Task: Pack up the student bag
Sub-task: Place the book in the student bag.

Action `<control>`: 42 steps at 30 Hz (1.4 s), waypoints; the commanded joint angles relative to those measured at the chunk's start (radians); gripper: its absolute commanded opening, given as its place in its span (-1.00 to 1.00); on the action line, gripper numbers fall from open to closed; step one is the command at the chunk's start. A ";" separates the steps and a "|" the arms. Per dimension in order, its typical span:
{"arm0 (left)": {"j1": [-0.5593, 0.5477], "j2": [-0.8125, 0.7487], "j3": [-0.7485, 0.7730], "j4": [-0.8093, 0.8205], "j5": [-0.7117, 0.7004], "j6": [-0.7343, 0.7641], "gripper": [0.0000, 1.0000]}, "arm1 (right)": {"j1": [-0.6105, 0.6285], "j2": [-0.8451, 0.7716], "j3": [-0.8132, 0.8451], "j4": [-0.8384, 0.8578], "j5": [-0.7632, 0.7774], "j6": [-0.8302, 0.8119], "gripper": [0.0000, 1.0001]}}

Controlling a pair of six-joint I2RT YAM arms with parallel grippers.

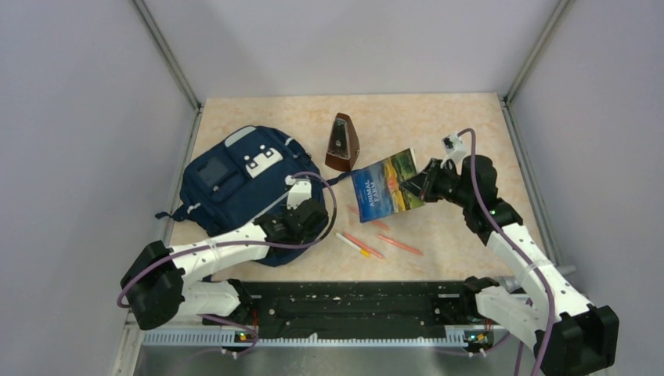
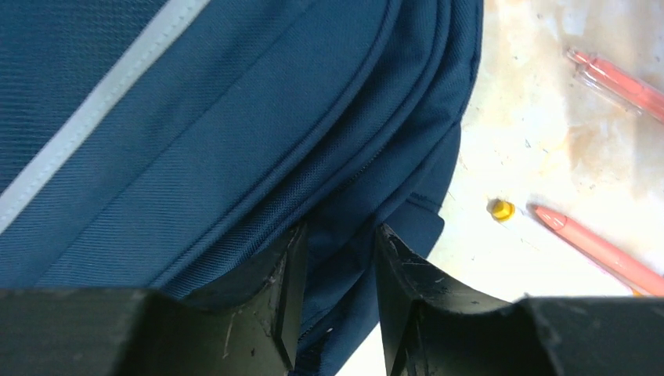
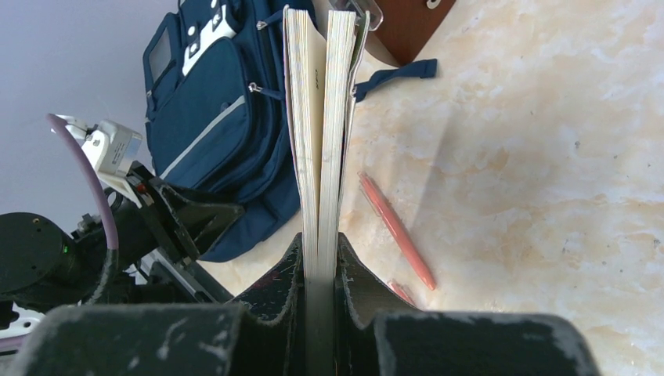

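Left tool (image 2: 338, 235) is closing on the student bag (image 1: 227, 180) at its five-o'clock edge. Right tool (image 3: 319, 249) is clamped on a book (image 1: 385, 186), held at the bag's three o'clock.

White arm links (image 1: 211, 251) with black joints; purple cables (image 3: 95, 192) looping along both; black, scuffed claw fingers (image 2: 403, 270).

Counter (image 1: 470, 125): beige, marbled stone pattern, matte.
Walls (image 1: 352, 39): plain pale grey panels on three sides.
Corner posts (image 1: 168, 55): thin metal strips.
Light: even, soft shadows.
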 commanded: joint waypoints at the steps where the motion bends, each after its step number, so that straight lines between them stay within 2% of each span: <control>1: 0.010 0.026 0.051 -0.041 -0.174 0.004 -0.17 | -0.002 -0.033 0.018 0.092 -0.027 0.020 -1.00; 9: 0.010 0.086 0.071 -0.027 -0.203 0.006 -0.20 | -0.003 -0.032 0.003 0.107 -0.033 0.027 -1.00; 16: 0.009 0.125 0.055 0.022 -0.129 0.024 -0.20 | -0.003 -0.028 -0.001 0.111 -0.036 0.029 -1.00; 18: 0.010 0.125 0.055 0.021 -0.137 0.025 -0.31 | -0.002 -0.028 0.001 0.111 -0.038 0.028 -1.00; 21: 0.010 0.109 0.075 -0.011 -0.170 0.030 -0.62 | -0.001 -0.031 0.002 0.108 -0.040 0.029 -1.00; 23: 0.010 0.080 0.104 -0.035 -0.185 0.051 -0.73 | -0.002 -0.030 0.005 0.107 -0.041 0.028 -1.00; 26: 0.010 0.022 0.184 -0.087 -0.202 0.109 -0.98 | -0.002 -0.021 0.005 0.106 -0.043 0.043 -1.00; 27: 0.010 0.000 0.213 -0.099 -0.210 0.137 -1.00 | -0.002 -0.019 0.003 0.112 -0.048 0.052 -1.00; 35: 0.012 -0.148 0.377 -0.024 -0.280 0.477 -1.00 | 0.027 -0.022 -0.042 0.179 -0.025 0.201 -1.00; 42: 0.029 -0.164 0.467 0.049 -0.292 0.694 -1.00 | 0.170 -0.007 -0.120 0.409 0.076 0.402 -1.00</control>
